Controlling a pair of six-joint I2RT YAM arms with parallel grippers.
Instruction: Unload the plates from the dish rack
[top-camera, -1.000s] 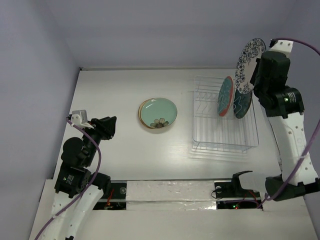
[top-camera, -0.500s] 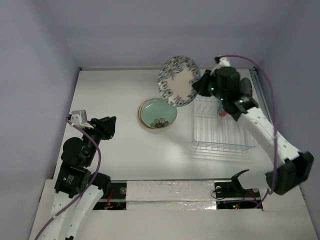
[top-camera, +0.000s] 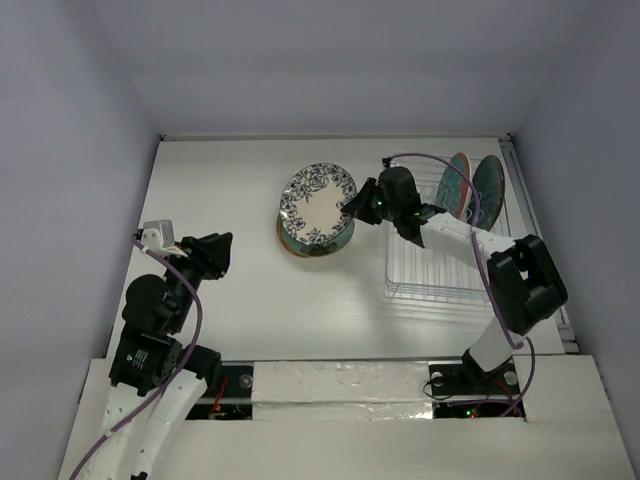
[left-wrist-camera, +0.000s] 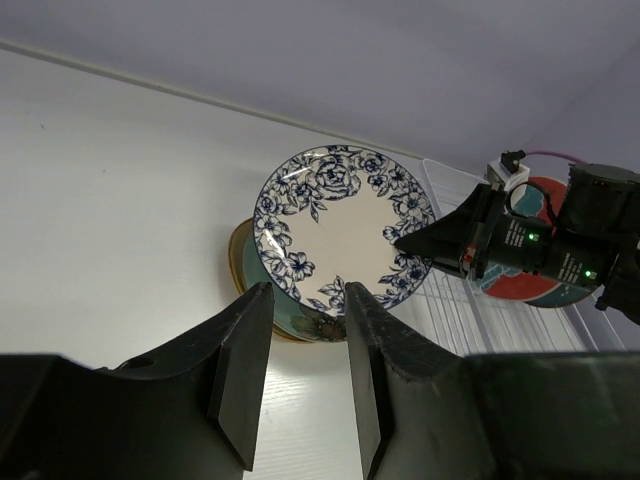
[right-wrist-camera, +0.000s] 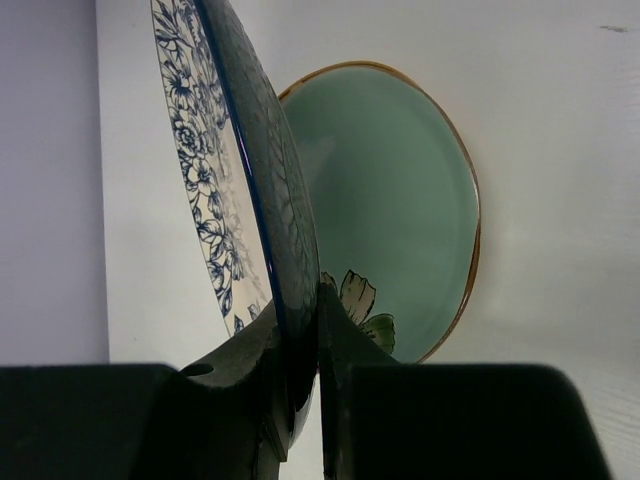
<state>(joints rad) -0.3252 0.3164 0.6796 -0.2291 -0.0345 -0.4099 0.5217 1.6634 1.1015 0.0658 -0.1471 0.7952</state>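
Observation:
My right gripper (top-camera: 357, 204) is shut on the rim of the white plate with a blue floral rim (top-camera: 317, 203), held tilted just above the stack at the table's middle. In the right wrist view the fingers pinch this plate (right-wrist-camera: 215, 200) edge-on, right over the mint green plate (right-wrist-camera: 390, 200). That one lies on a tan plate (right-wrist-camera: 473, 270). The dish rack (top-camera: 440, 262) holds a red plate with a teal flower (top-camera: 456, 183) and a dark teal plate (top-camera: 488, 188), both upright at its far end. My left gripper (top-camera: 215, 255) stands open and empty, left of the stack.
White walls close in the table at the back and on both sides. My right arm stretches across the rack's far left corner. The left wrist view shows the rack's wires (left-wrist-camera: 450, 310) to the right of the stack.
The right arm has carried the floral plate from high above the rack's far right corner leftwards and down over the stack. The left arm has not moved.

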